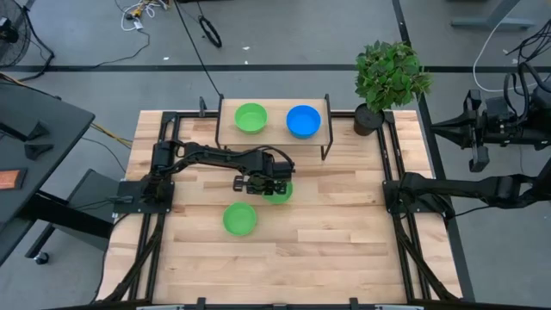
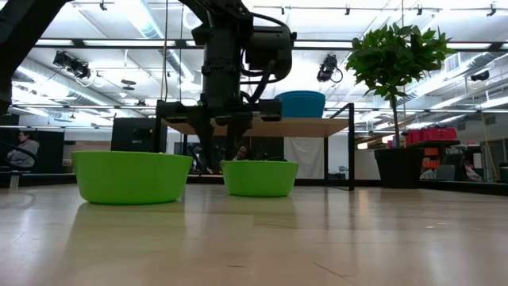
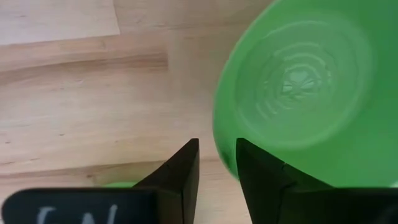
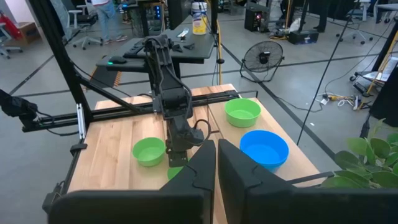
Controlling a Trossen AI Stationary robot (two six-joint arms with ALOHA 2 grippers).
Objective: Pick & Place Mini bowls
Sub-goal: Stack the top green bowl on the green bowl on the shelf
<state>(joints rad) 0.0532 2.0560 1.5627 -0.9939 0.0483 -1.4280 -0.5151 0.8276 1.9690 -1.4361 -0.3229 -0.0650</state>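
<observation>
Tabletop [image 1: 344,232] planks lie bare across the lower right of the high view. Raised shelf [image 1: 225,129] at upper centre carries one green and one blue bowl. Left gripper [image 1: 259,183] is closing on a green bowl's [image 1: 281,193] rim mid-frame; another green bowl [image 1: 239,219] sits just below-left. Right gripper [image 4: 216,157], clenched and empty, waits off the table's right edge.

Small round green plastic bowls [image 1: 240,219]: smooth, glossy. Round blue plastic bowl [image 1: 303,120] on far shelf: smooth, slight sheen. Pale wooden plank table top [image 1: 327,232]: smooth, satin grain. Left gripper's dark fingers [image 3: 180,177]: matt plastic look.
</observation>
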